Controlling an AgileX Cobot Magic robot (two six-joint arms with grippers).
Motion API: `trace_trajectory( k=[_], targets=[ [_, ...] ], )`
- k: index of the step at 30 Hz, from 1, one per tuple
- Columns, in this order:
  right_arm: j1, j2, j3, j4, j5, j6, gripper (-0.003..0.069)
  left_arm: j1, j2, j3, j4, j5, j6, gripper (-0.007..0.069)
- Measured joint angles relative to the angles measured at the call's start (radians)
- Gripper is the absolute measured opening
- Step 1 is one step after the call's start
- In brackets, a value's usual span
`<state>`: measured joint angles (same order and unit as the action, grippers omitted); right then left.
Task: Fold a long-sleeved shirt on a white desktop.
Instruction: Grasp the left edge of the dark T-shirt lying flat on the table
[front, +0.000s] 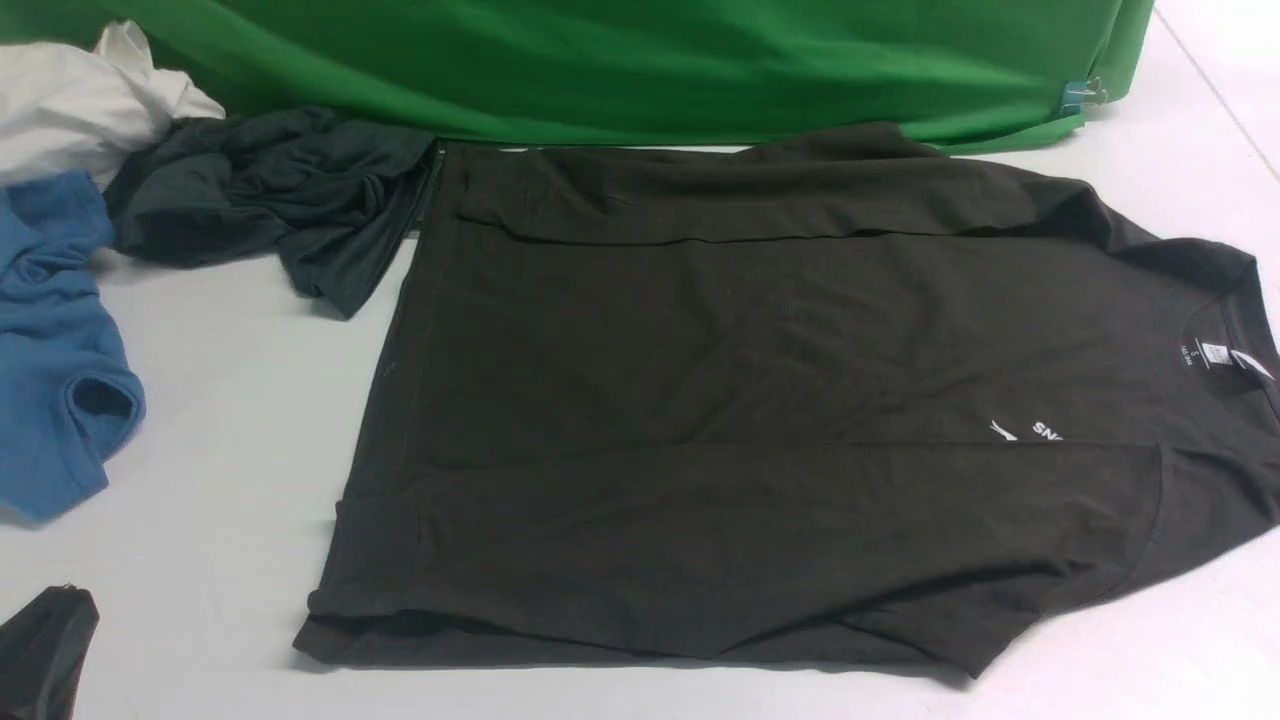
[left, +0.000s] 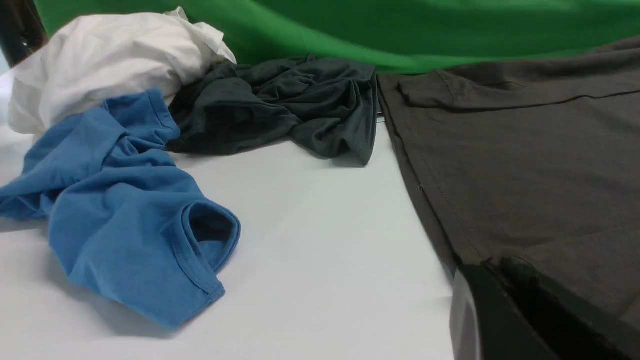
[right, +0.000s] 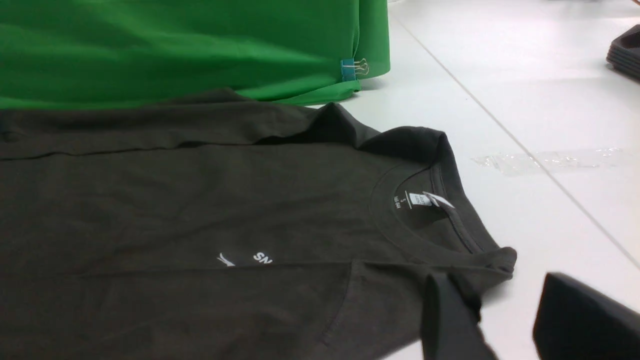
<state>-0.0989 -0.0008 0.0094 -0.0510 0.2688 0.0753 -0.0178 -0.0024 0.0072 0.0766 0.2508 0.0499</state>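
There are three smaller garments and one clip.

This looks to me like a lab or test bench: a broad white tabletop stretches past my right fingertips, with a seam and clear tape beyond them, and a green fabric backdrop, held by a binder clip, hangs farther out.

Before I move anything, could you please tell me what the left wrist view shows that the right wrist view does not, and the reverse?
Only left wrist: blue garment, white cloth, shut left gripper.
Only right wrist: shirt collar, clip, open right gripper.
Both: dark shirt, green backdrop, white desktop.
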Motion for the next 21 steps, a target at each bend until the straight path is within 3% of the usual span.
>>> trace_trajectory(
  k=[21],
  targets=[
    [0.000, 0.000, 0.000, 0.000, 0.001, 0.000, 0.0241, 0.042, 0.000, 0.000, 0.000, 0.000, 0.000, 0.0020]
  ],
)
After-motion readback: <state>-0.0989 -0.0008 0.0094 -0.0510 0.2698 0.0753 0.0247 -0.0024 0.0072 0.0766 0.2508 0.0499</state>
